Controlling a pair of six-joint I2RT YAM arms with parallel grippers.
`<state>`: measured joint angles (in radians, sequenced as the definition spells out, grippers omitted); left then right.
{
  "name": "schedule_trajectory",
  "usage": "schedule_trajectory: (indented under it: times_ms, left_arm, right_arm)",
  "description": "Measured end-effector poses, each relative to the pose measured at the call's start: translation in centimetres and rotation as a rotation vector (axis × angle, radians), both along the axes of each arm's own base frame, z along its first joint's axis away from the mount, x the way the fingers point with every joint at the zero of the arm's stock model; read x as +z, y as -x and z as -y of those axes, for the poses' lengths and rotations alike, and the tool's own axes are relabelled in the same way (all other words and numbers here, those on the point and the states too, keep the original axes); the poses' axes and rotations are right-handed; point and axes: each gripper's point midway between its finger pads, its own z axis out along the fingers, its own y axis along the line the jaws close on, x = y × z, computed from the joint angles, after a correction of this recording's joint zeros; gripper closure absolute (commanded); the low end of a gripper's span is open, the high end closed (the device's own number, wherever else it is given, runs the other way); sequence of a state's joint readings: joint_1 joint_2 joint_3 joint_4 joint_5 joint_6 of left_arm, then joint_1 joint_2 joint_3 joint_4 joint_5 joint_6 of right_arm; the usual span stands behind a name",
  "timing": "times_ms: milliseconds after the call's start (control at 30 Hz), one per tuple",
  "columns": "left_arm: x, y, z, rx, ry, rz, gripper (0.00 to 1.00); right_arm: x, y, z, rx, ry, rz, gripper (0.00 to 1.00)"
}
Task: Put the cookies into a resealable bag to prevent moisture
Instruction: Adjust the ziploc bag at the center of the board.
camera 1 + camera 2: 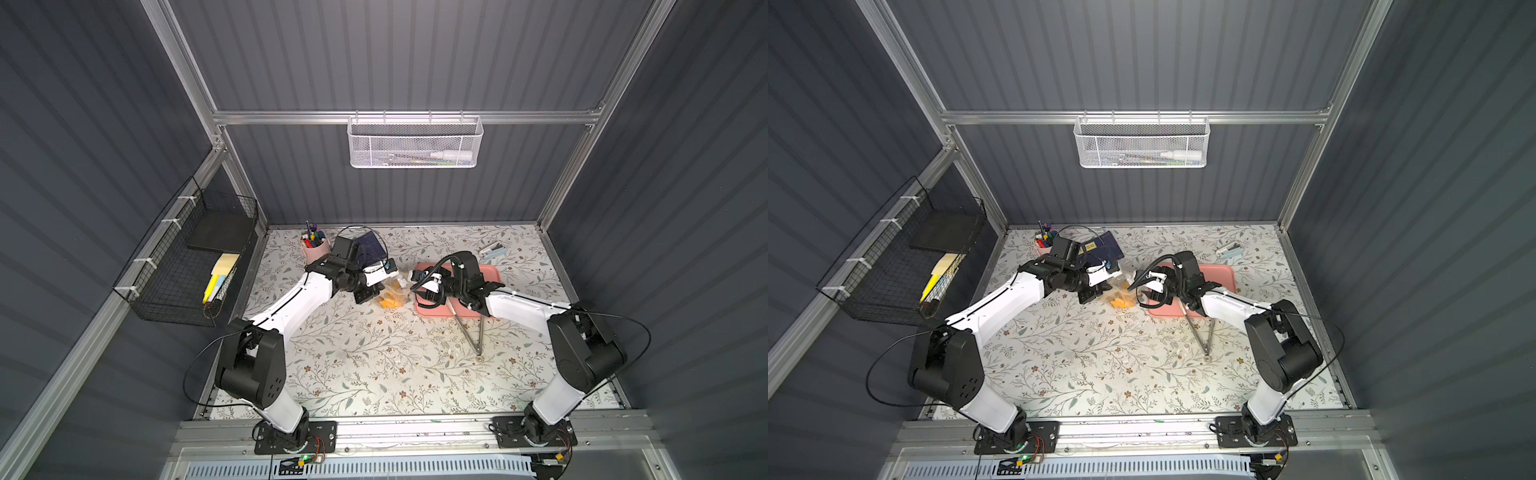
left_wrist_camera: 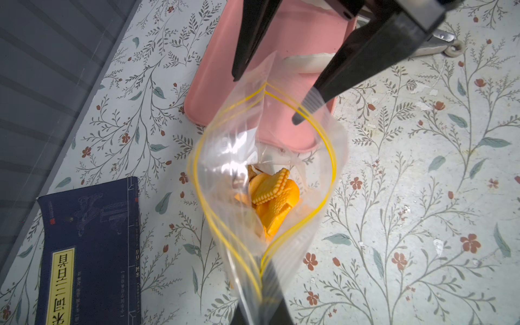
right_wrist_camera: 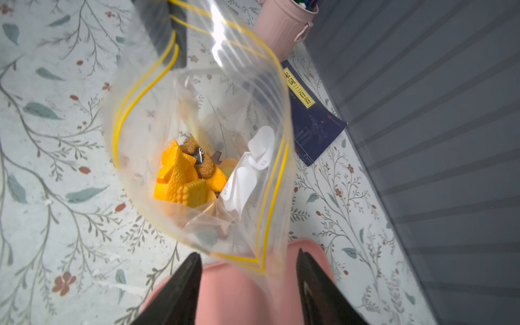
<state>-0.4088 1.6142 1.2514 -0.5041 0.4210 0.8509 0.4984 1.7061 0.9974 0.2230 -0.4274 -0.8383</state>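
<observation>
I have the small, clear plastic resealable bag with the yellow seal strip held upright. In a top view it sits mid-frame between the two arms, just left of the flat pink tray. I cannot tell whether its bottom rests on the table. The yellow-orange and brown cookies lie heaped in the bottom of the bag, beside a white slip I cannot identify.

My left gripper is clenched on one end of the mouth, which gapes in a leaf shape. My right gripper is released, with its jaws apart and the opposite end of the yellow strip in the gap between them, not yet pinched.

The strip's long axis runs straight from one gripper to the other, so the free end is the right arm's to take. I judge the filling done and the sealing next: pinch that end and draw the mouth flat.
</observation>
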Motion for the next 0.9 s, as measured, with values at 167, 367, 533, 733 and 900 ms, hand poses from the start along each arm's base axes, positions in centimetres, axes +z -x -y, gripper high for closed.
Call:
schedule_trajectory:
  times_ms: [167, 367, 533, 733, 900]
  left_arm:
    - [0.0, -0.1, 0.0, 0.001, -0.003, -0.004, 1.0]
    - [0.6, -0.4, -0.3, 0.014, -0.013, -0.006, 1.0]
    - [1.0, -0.9, -0.9, 0.035, -0.025, 0.006, 1.0]
    - [3.7, -0.5, -1.3, 0.039, -0.031, 0.041, 1.0]
    - [7.0, 1.2, -1.4, 0.023, -0.001, 0.094, 0.99]
  right_arm:
    - [0.6, -0.4, -0.5, 0.011, -0.017, 0.022, 0.87]
    - [2.8, 0.9, 0.0, 0.035, -0.011, 0.032, 1.0]
    - [4.9, 2.5, 0.9, 0.052, 0.033, 0.022, 1.0]
    - [8.4, 5.1, 2.3, 0.07, 0.126, -0.039, 1.0]
    - [9.9, 7.7, 2.5, 0.102, 0.157, -0.077, 1.0]
